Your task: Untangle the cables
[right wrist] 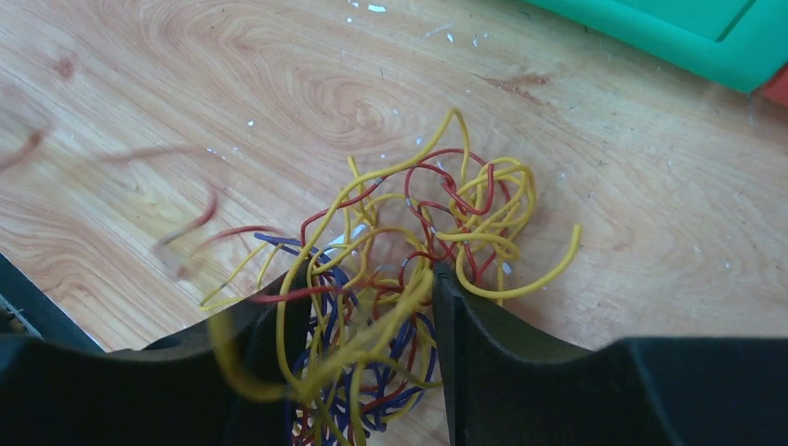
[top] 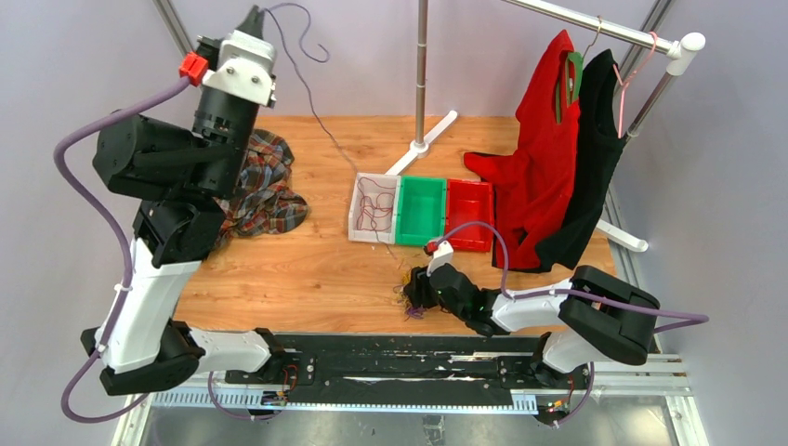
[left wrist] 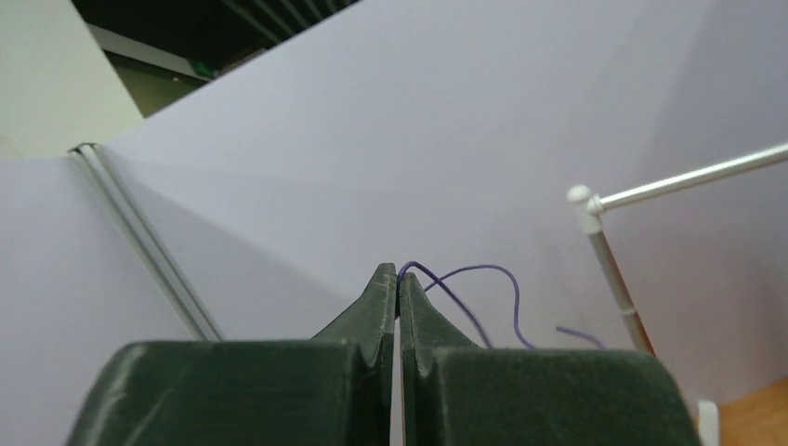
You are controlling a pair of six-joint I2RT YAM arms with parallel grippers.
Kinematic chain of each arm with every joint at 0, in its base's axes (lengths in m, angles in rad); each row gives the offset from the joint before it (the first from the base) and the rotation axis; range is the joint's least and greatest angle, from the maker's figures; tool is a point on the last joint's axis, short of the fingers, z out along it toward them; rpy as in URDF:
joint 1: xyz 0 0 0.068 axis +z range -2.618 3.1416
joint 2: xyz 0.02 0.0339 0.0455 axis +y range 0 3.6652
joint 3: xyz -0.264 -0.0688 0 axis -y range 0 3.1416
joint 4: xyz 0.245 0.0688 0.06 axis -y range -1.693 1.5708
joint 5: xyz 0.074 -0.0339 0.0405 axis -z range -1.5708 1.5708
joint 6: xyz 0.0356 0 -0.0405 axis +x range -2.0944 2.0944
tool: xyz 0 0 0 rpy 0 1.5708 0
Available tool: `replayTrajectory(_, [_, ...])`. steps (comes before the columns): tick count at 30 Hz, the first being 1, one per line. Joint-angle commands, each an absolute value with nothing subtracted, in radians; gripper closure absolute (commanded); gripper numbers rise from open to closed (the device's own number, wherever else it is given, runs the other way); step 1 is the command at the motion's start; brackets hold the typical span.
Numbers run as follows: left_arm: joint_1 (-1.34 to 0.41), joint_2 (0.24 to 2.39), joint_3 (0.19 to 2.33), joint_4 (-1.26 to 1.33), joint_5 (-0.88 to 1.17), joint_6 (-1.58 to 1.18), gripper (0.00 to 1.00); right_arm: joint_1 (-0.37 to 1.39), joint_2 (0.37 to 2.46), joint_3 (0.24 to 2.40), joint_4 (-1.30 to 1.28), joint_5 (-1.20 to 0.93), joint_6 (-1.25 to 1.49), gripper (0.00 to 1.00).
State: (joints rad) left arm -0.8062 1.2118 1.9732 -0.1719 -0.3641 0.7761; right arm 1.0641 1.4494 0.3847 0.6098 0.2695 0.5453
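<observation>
A tangle of yellow, dark red and purple cables lies on the wooden table near its front edge. My right gripper is low over it, open, its jaws standing apart with loose strands between them. My left gripper is raised high at the back left, shut on a single purple cable pinched at its fingertips. That purple cable hangs down in a long line toward the table. More dark red cables lie in a white tray.
A green tray and a red tray stand beside the white one. A plaid cloth is heaped at the back left. A red garment and a black garment hang from a rack at the right; its pole stands behind the trays.
</observation>
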Motion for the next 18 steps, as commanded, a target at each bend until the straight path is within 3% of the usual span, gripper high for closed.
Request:
replayTrajectory(1, [-0.800,1.246,2.041,0.113,-0.411,0.886,0.99,1.063,1.446,0.352,0.623,0.266,0.571,0.50])
replayTrajectory(5, [-0.801,1.299,2.129,0.242,-0.398,0.943,0.99,1.067,1.445,0.340,0.636,0.264,0.576,0.51])
replayTrajectory(10, [-0.801,1.320,2.189,0.195,-0.344,0.948,0.99,1.069,1.439,0.338,0.637,0.257,0.572,0.54])
replayTrajectory(13, [-0.801,1.272,2.106,0.098,-0.296,0.904,1.00,1.074,1.414,0.363,0.601,0.246,0.550,0.47])
replayTrajectory(15, [-0.801,1.222,2.011,0.047,-0.247,0.884,0.99,1.077,1.368,0.410,0.509,0.248,0.523,0.34])
replayTrajectory(18, [-0.801,1.153,1.903,-0.057,-0.193,0.835,1.00,1.077,1.271,0.507,0.335,0.243,0.458,0.30])
